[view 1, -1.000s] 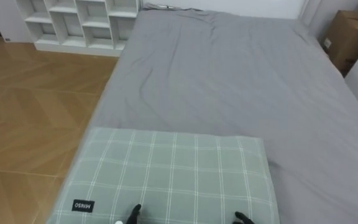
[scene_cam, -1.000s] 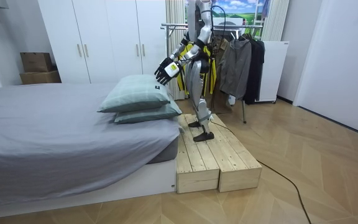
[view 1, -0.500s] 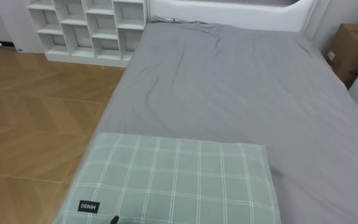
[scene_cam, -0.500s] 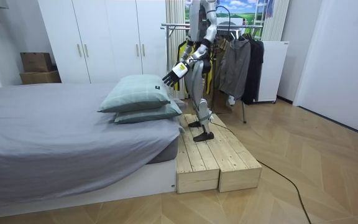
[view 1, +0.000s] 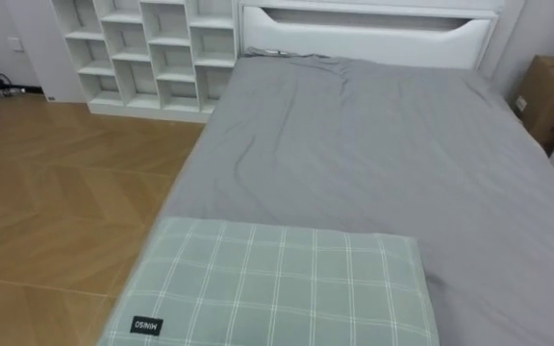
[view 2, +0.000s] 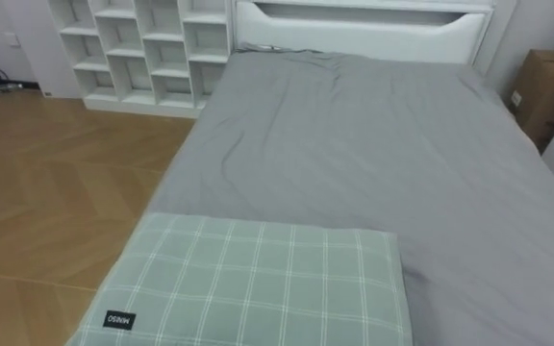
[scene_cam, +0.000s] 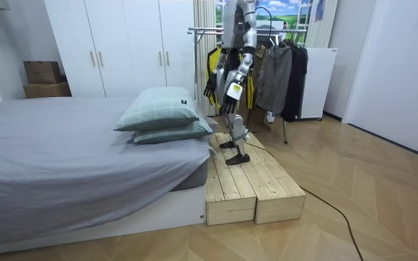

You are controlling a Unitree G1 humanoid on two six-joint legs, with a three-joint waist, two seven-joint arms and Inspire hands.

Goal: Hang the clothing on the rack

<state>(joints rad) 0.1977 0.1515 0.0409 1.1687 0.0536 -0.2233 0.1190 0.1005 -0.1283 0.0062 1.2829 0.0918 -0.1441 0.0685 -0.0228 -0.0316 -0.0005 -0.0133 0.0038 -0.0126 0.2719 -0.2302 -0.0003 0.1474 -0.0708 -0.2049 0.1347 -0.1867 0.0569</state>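
Left hand (scene_cam: 228, 100) hangs beside the hip on the camera side of the room view. Right hand (scene_cam: 210, 86) hangs just beyond it, toward the bed (view 1: 373, 173). No cloth trails from either and neither touches anything, but both are too small there for me to tell how far open they are.

Robot stands on the wooden platform (scene_cam: 256, 185) at the pillow end of the bed, facing along it. Head camera looks down over the checked pillow (view 1: 287, 288) and the smooth grey sheet beyond. White shelf unit (view 1: 142, 48) is off to the left across the floor, cardboard box (view 1: 551, 91) to the right.

Clothes are to the robot's right, on the rack (scene_cam: 203, 30): a grey jacket (scene_cam: 276, 76), a dark garment (scene_cam: 297, 72) touching it on the far side, and something yellow (scene_cam: 212, 58) partly hidden by the robot's body.

Handling, my judgement: all of it soft, limp and light, with the jacket the heaviest — it will sag and swing once lifted. Cloth like this bunches rather than slips, and nothing here is fragile. Best hold is at the collar or across one shoulder seam, where the fabric is doubled. If there are hangers I'd take the hook, but I cannot tell whether there are. With the rack at its right side, I'd expect the robot must turn before either hand can reach a garment.
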